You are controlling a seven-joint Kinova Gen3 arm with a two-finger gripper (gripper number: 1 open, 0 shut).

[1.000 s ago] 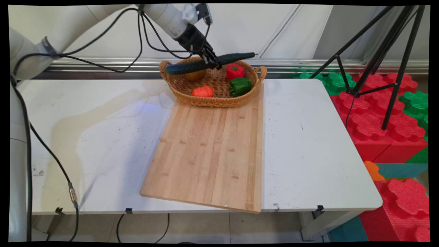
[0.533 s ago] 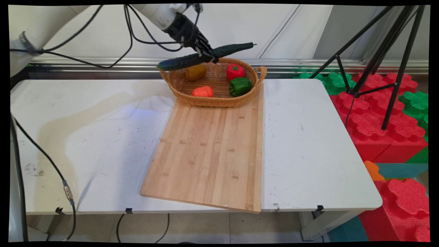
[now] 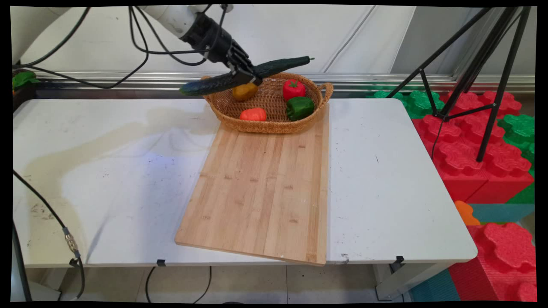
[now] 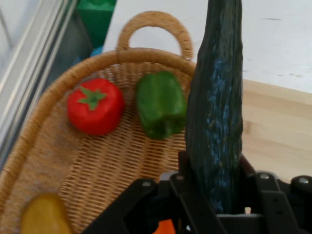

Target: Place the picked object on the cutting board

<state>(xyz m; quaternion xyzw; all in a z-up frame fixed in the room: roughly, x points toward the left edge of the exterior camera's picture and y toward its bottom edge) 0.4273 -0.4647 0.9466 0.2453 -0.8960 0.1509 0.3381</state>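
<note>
My black gripper (image 3: 247, 76) is shut on a long dark green cucumber (image 3: 222, 82), held nearly level in the air above the left end of the wicker basket (image 3: 265, 126). In the hand view the cucumber (image 4: 217, 112) rises from between my fingers, over the basket (image 4: 63, 161). Inside the basket lie a red tomato (image 3: 293, 89), a green bell pepper (image 3: 299, 107), an orange pepper (image 3: 253, 114) and a yellow-brown vegetable (image 3: 244, 91). The hand view shows the tomato (image 4: 95, 106), the green pepper (image 4: 161, 105) and the yellow vegetable (image 4: 45, 214) below the hand.
A bamboo cutting board (image 3: 261, 188) lies on the white table (image 3: 385, 179), its far edge under the basket. A black tripod (image 3: 479, 72) and red and green foam blocks (image 3: 475, 141) stand right of the table. Black cables hang from the arm at the left.
The gripper has carried the cucumber leftward, toward the basket's left end. The arm has swung further up and left.
</note>
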